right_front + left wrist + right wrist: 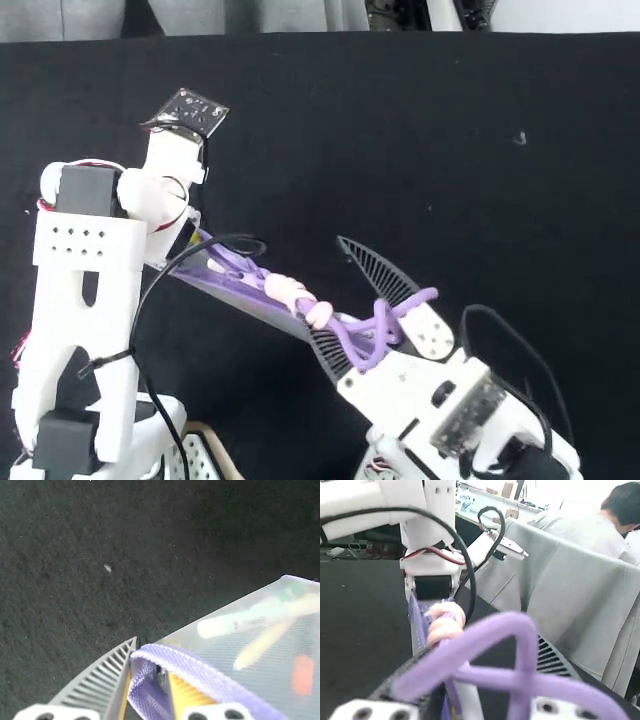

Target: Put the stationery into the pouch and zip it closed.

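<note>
A see-through pouch [245, 290] with purple trim hangs stretched above the black table between the two arms. My left gripper [195, 245] is shut on one end of it, pinching the purple edge [165, 662] between its fingers [100, 680]. Inside the pouch [260, 645] lie a white pen [235, 622], a yellow pencil [265, 642] and a small orange piece [302, 675]. At the other end, pink beads [300, 298] and a looped purple cord [375, 325] hang off the pouch. My right gripper [335, 295] stands open with the cord [520, 645] draped across it.
Black cloth [450, 150] covers the table, and open space lies to the back and right. The left arm's tall white body [80, 300] and its black cable [160, 290] stand close to the pouch. A light board corner [205, 445] shows at the front edge.
</note>
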